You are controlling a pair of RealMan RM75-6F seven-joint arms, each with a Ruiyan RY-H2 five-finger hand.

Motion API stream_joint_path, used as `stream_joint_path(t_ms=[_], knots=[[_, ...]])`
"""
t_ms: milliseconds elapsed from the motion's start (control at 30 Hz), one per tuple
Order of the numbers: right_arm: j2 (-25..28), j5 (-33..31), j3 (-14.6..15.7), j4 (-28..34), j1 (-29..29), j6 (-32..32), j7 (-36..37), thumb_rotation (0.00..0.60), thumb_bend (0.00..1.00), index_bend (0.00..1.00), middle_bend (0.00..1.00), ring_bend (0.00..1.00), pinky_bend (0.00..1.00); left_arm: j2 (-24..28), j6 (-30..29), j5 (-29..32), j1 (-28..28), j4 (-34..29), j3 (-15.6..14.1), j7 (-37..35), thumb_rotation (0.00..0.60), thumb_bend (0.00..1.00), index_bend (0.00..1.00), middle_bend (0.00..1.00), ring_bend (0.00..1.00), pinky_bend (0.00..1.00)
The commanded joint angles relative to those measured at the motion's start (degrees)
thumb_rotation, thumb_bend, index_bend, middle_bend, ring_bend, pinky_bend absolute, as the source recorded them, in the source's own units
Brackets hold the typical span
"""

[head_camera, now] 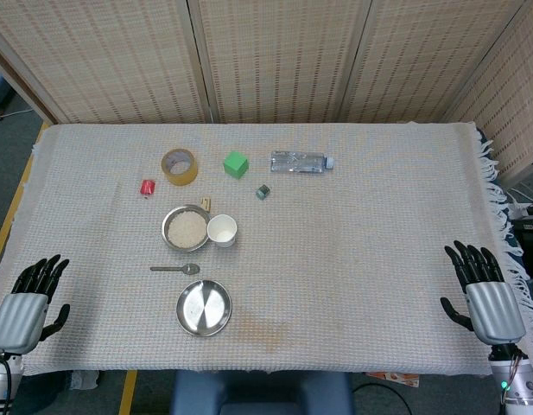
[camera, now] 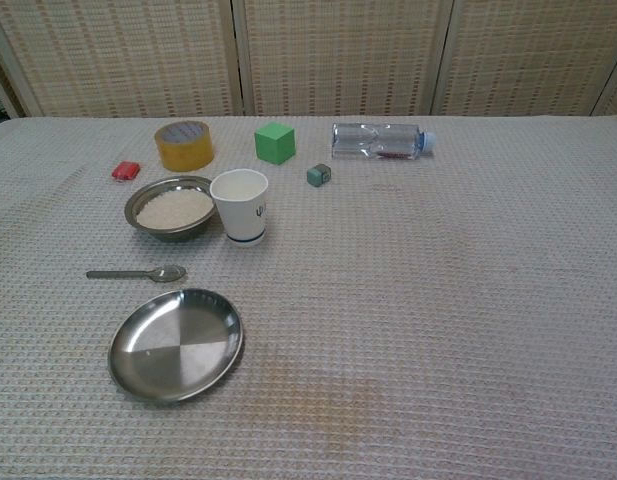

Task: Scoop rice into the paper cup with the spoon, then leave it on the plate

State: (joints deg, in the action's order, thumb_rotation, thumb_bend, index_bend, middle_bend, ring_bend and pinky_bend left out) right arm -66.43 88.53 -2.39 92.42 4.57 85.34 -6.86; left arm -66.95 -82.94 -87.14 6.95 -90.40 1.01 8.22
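Currently, the left hand (head_camera: 28, 298) is held above the near left table corner, fingers extended and apart, holding nothing. All task items lie ahead of it and to its right, well apart from it. Nearest is the spoon (head_camera: 177, 269), flat on the cloth (head_camera: 361, 259), handle toward the left hand, bowl end away from it. Just nearer than the spoon sits the plate (head_camera: 204, 308), bare metal. Beyond the spoon stands the bowl (head_camera: 185, 228), filled with rice (head_camera: 186, 228). The cup (head_camera: 222, 231) stands upright against the bowl's right side. Farther back from the left hand lie a small red object (head_camera: 148, 187), a tape roll (head_camera: 179, 166), a green cube (head_camera: 236, 164), a small dark cube (head_camera: 263, 192) and a bottle (head_camera: 301, 162) on its side. The right hand (head_camera: 484, 290) is held above the near right table corner, fingers extended and apart, holding nothing, well apart from every item. Neither hand appears in the chest view.
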Motion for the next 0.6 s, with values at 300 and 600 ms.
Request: stream_joint_path(t_ms=[300, 600], knots=[[0.2, -0.1, -0.1, 0.1, 0.2, -0.4, 0.3, 0.6, 0.2, 0.0, 0.0, 0.0, 0.0, -3.1, 1.3, -4.9, 3.5, 1.2, 0.3, -0.1, 0.6, 0.43, 0.0, 0.12, 0.33, 0.53], [0.5, -0.3, 0.3, 0.4, 0.6, -1.8, 1.0, 0.6, 0.2, 0.0, 0.0, 0.0, 0.0, -9.4, 11.8, -0.1, 9.8, 1.8, 2.1, 14.2, 0.6, 0.43, 0.2, 0.66, 0.88, 0.95]])
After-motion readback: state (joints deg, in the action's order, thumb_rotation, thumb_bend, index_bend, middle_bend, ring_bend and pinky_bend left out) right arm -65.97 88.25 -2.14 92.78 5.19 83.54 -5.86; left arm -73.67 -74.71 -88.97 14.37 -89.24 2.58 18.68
